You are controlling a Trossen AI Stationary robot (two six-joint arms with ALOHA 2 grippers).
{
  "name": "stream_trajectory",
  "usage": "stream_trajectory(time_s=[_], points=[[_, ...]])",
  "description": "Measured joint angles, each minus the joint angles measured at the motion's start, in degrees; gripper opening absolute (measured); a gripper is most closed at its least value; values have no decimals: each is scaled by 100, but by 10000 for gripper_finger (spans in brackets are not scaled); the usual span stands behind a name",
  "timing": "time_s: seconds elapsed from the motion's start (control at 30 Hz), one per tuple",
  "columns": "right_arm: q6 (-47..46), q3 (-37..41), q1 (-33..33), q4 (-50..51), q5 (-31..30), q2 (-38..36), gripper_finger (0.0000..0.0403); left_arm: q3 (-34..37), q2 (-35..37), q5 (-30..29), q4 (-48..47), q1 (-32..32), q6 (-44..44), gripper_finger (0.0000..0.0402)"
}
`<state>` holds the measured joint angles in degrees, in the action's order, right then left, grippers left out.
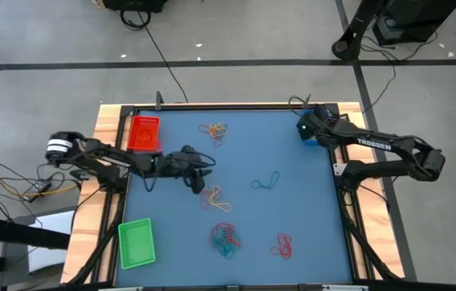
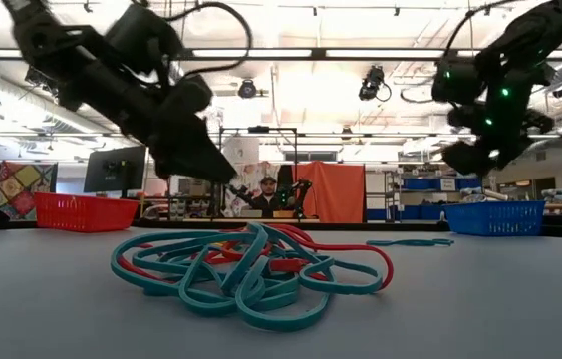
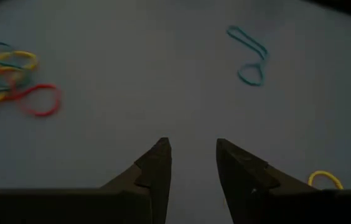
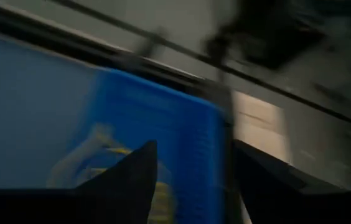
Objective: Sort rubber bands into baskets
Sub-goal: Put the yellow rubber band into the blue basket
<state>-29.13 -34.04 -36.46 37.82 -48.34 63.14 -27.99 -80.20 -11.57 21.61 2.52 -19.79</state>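
Bright ceiling strip lights [image 2: 261,52] are seen glaring in the low view; the right wrist view is heavily motion-blurred and dim.

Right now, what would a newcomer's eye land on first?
In the low view, the tangled teal and red rubber bands lie right in front. From above, the left gripper hovers mid-table with its jaws apart beside a yellow-red cluster, while the right gripper, open, hangs over the blue basket in the far right corner.

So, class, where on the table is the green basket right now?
In the high view the green basket sits at the table's near-left corner, on the left arm's side, below the red basket and left of the tangled red and teal bands.
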Motion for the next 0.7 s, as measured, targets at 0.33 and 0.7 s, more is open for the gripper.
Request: stream_trajectory(time_s=[0.33,0.7], points=[[1735,-13,629,-4250,3463,642,210,996,1108,-446,298,-4,-357,130],[2413,-1015,1236,-4680,5952,2906,171,1104,1091,-265,364,-8,-271,130]])
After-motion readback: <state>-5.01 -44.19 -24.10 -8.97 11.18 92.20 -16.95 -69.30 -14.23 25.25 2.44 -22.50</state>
